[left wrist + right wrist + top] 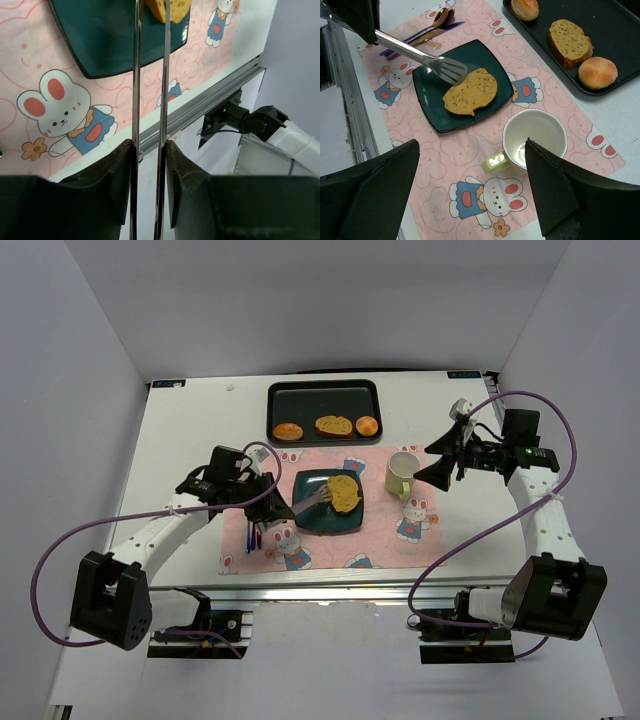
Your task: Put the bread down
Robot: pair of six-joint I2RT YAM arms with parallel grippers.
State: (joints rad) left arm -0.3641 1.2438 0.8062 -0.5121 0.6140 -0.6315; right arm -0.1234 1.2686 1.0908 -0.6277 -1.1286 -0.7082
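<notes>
At centre frame, a bread slice (470, 92) is seen flat on the green plate (432, 87), edge touched by tongs (412, 51) clamped in left gripper (150, 146); right gripper (471, 145) held spread.

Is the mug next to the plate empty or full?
Empty. The right wrist view looks down into the mug and shows only its bare white inside, no liquid.

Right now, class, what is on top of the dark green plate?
One bread slice lies on the plate, the slotted tip of the tongs at its edge. Whatever is beneath the slice is covered and cannot be seen.
</notes>
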